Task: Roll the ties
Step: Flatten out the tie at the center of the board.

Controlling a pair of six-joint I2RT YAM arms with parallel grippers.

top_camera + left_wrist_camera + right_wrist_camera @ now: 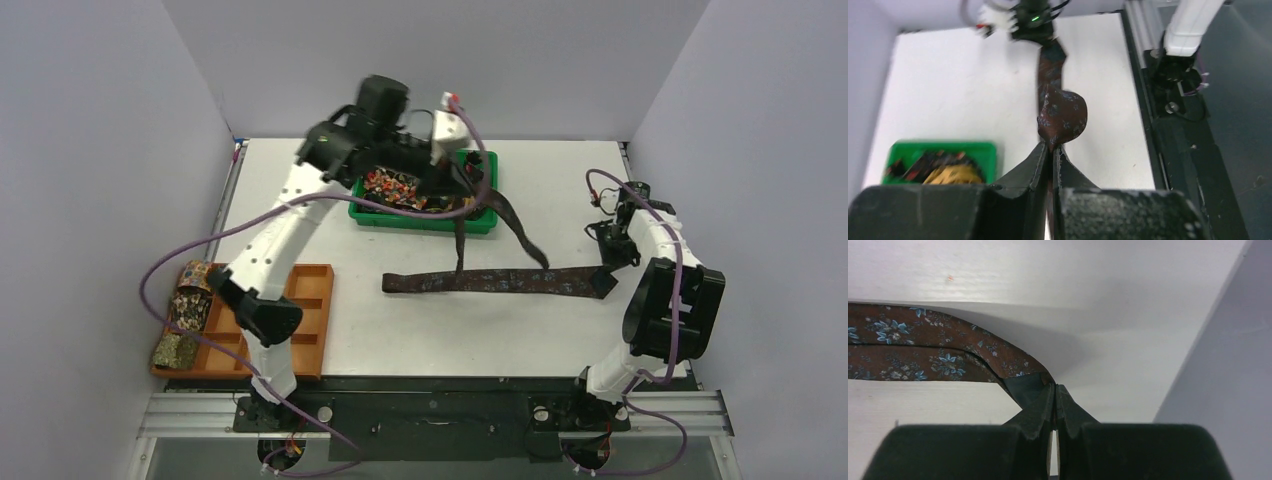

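A long dark brown tie (490,282) with small blue flowers lies flat across the middle of the table. Its narrow part (520,235) rises from the table toward my left gripper (452,190), which hovers over the green bin and is shut on a bunched fold of this tie (1062,115). In the left wrist view the left gripper (1052,148) pinches the cloth between closed fingers. My right gripper (610,254) rests at the tie's wide end and is shut on its tip (1023,382); in the right wrist view its jaws (1054,386) meet on the pointed end.
A green bin (420,222) at the back centre holds more loose ties, red and yellow among them. An orange divided tray (310,300) at the front left holds rolled ties (188,310). Grey walls close in the left, right and back sides.
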